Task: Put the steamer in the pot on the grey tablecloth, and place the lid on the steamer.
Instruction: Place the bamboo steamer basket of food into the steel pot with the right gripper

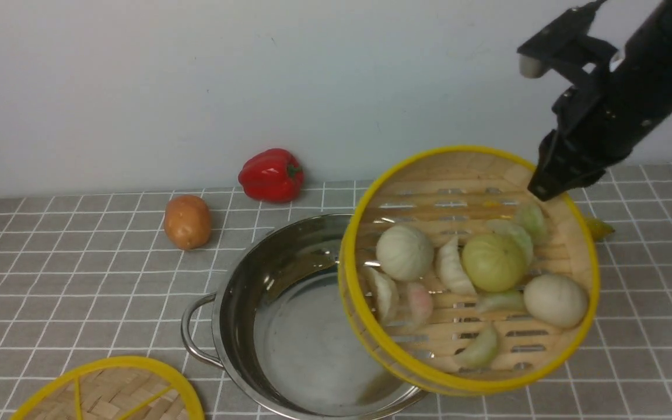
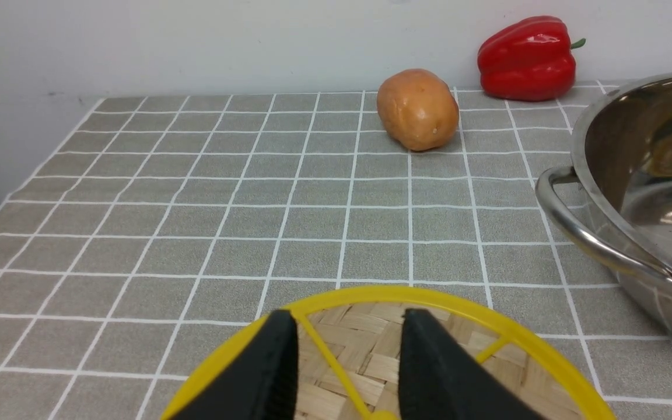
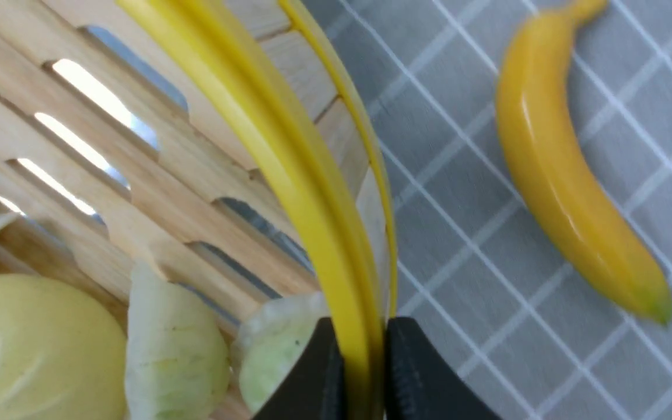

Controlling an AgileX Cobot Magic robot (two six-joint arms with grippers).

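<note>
Progress: partway through step one, with neither step finished.
Lid (image 1: 108, 391): flat on the grey tablecloth (image 1: 79, 280) at the near left, close to the pot's left handle. Not on anything yet, so that whole step is left to do.
Left gripper (image 2: 349, 326): well above the lid, jaws part open around nothing. Nothing's actually pinched, since the lid still lies flat on the table below.
Left arm: out of the front view, gripper aimed across the cloth toward the potato (image 1: 187, 221).
Potato and red pepper (image 1: 272, 175): just bystanders at the back near the wall, well apart from the action.
Pot (image 1: 266, 262): upright mid-table, shiny and empty inside.
Steamer (image 1: 458, 169): up off the table, tipped with its open side toward the camera, overlapping the pot's right side. Not seated, with buns (image 1: 404, 252) and dumplings loose on the slats.
Right gripper (image 3: 364, 335): clenched on the steamer's yellow rim at the far edge, one jaw inside and one outside.
Right arm: slanting in from the upper right, wrist high, fingers pointing down and left.
Banana (image 3: 569, 175): on the cloth just past the steamer.
Left to do: level the steamer, lower it into the pot, let go — then lid on top.
</note>
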